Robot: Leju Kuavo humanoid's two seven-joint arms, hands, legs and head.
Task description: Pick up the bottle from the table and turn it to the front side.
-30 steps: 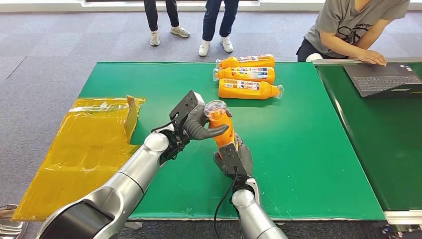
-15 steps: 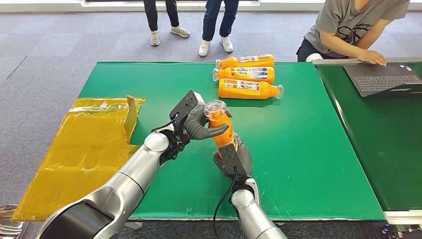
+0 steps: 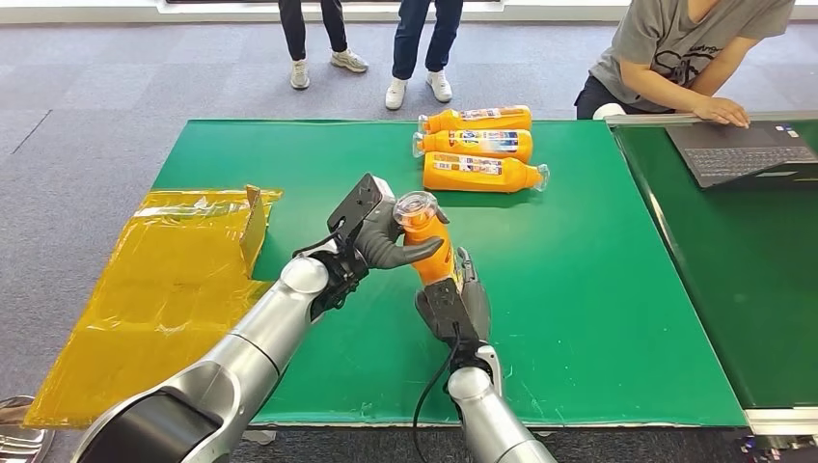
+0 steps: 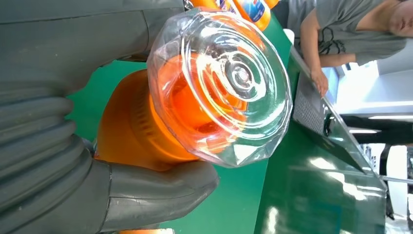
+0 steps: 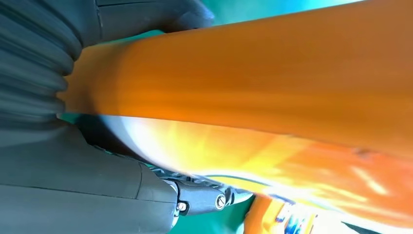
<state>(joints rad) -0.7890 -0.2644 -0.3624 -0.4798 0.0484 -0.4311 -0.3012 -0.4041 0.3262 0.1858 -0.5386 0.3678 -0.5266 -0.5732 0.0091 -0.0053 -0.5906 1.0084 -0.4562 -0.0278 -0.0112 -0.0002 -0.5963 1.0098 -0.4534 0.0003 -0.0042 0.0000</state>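
Left hand alone gripping one upright orange bottle (image 3: 430, 248), left hand (image 3: 384, 238) fingers wrapped round its neck, right hand (image 3: 461, 304) opening at its base

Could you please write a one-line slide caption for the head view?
The left hand holds an orange bottle upright over the green table.

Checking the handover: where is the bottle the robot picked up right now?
In the head view the bottle is upright above the middle of the green table, held by the left hand, with the right hand opening beside it.
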